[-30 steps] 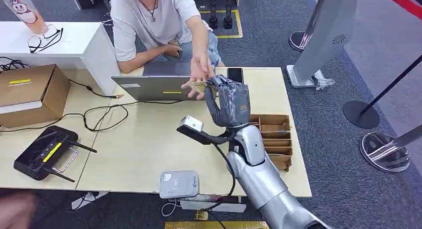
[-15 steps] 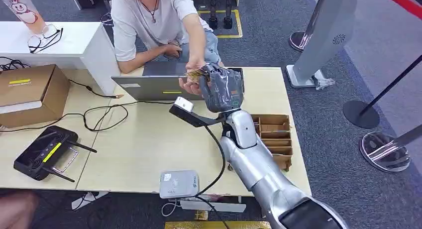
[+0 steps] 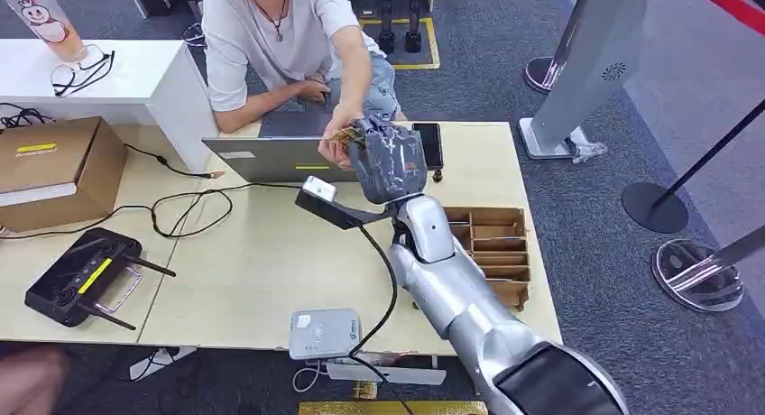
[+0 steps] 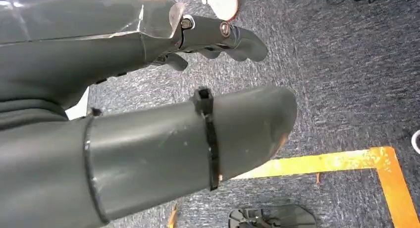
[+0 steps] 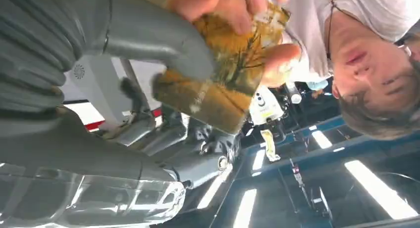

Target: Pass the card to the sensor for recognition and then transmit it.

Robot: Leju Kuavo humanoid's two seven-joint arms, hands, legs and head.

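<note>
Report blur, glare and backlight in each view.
Head view: sharp, evenly lit. Right wrist view: card and person's hand soft, too close; ceiling lights glare behind. Left wrist view: left hand blurred up close, carpet sharper.

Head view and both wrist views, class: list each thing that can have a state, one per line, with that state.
card: pinched by the right hand's thumb, also gripped by the person's hand
right hand: raised over the table's far side, holding the card
person's hand: closed on the card
left hand: hanging above carpet, holding nothing, fingers apart
laptop: lid open
phone: flat, screen dark
card reader: flat at the table's near edge, nothing on it
</note>
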